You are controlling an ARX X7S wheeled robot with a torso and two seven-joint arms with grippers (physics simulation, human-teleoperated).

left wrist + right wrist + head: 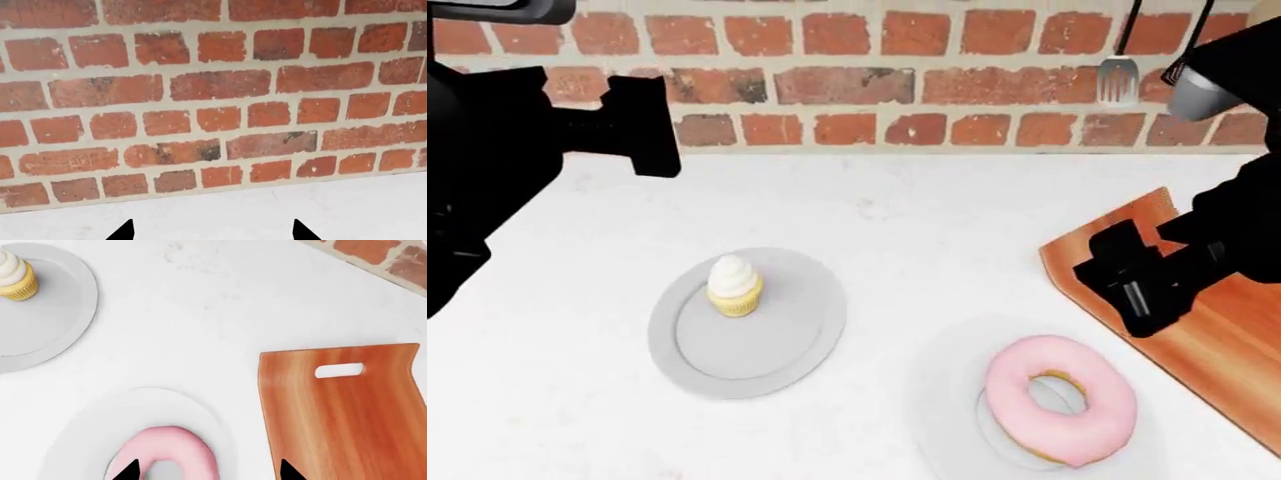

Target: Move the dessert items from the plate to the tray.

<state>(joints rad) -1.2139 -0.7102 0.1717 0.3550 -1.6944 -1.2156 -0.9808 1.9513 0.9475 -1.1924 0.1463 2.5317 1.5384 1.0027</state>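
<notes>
Left wrist view: left gripper [212,231] fingertips spread apart, empty, over the white counter [347,205] facing the brick wall [213,95]

Head view: yellow cupcake [735,285] upright on a grey plate [790,360]; pink donut [1058,398] on a second plate [948,400], just beside the wooden tray [1228,340]

Right wrist view: right gripper [208,471] jaws apart above the donut's edge, holding nothing

No text, labels, brands, numbers or signs can be read on anything shown.
</notes>
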